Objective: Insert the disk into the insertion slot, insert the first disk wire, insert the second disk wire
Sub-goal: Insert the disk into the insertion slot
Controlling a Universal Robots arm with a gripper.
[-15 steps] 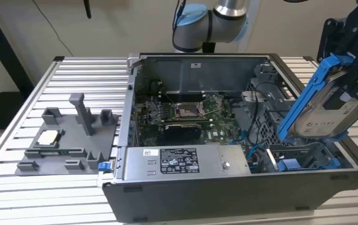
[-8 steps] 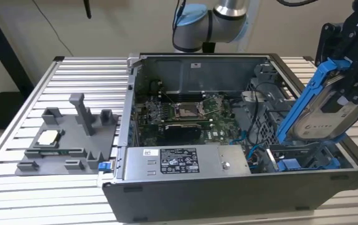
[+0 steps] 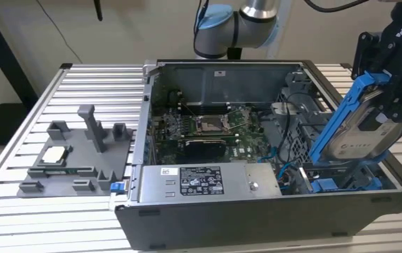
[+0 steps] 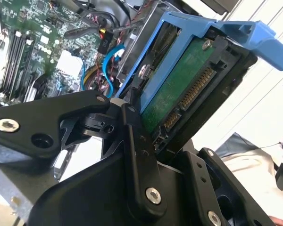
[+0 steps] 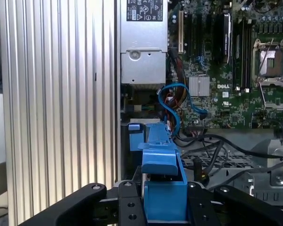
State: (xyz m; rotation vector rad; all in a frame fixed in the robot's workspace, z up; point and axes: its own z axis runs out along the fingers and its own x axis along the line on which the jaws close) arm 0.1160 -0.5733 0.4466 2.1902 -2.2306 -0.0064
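A: Entry one, gripper [image 5: 163, 203]?
B: Clamped on the disk [image 3: 359, 132], gripping its blue frame. Disk tilted steeply: lower end hovering above the insertion slot [image 3: 341, 183] inside the computer case [image 3: 257, 226], upper end well above the case rim.
A: Progress?
B: Judged partway through step one; disk not lying flat in the slot. Its connector [image 4: 188, 101] is bare and a blue cable [image 5: 172, 106] lies loose inside the case, so both wires are left.
A: Arm [image 3: 246, 21]?
B: Rises behind the case; wrist leans over the case's slot end.
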